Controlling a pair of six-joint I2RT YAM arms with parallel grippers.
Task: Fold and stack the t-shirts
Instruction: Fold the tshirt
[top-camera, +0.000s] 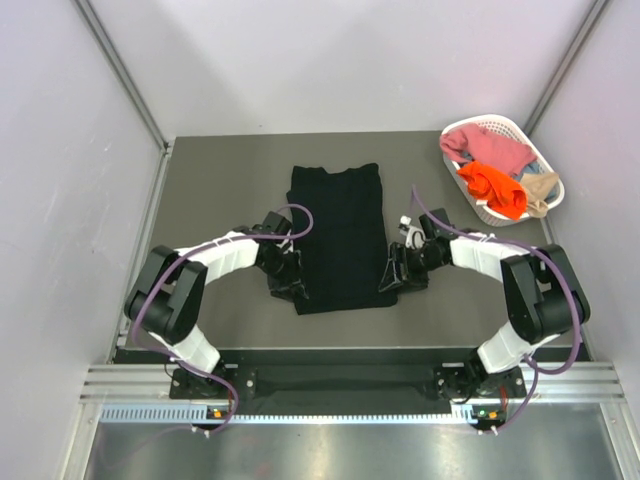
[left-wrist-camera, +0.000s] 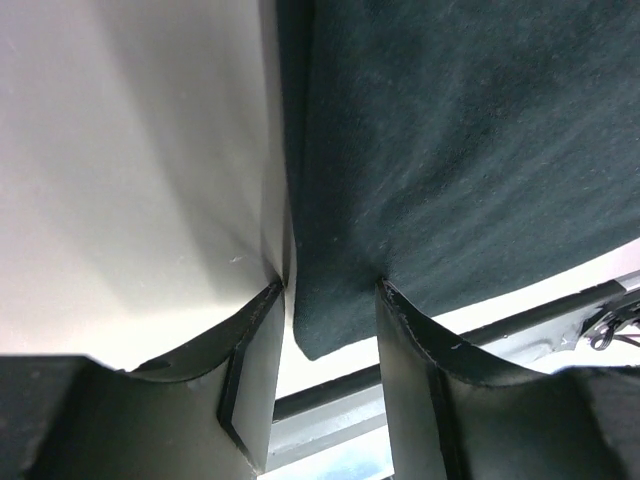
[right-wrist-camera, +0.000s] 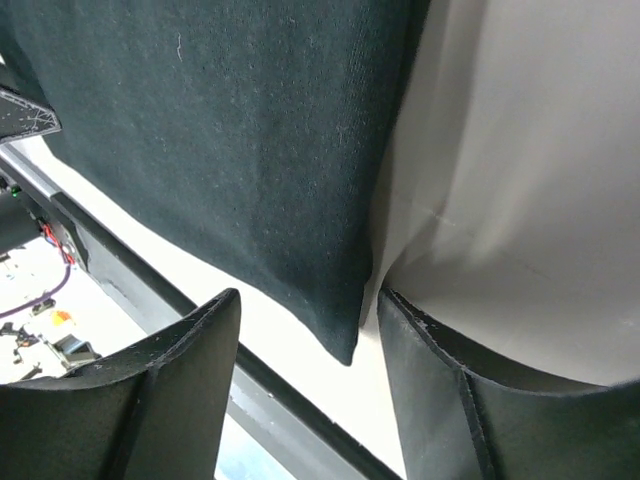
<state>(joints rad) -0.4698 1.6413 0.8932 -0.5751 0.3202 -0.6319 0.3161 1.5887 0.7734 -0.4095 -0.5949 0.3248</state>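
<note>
A large black t-shirt lies flat as a long narrow panel in the middle of the table. My left gripper is at its near left corner and my right gripper is at its near right corner. In the left wrist view the gripper is open, with the corner of the black shirt between its spread fingers. In the right wrist view the gripper is open too, with the other corner of the shirt hanging between its fingers. Neither pinches the cloth.
A white slatted basket stands at the back right and holds a pink shirt, an orange shirt and a beige one. The table's near edge and a metal rail run just in front of the grippers. Walls close in on three sides.
</note>
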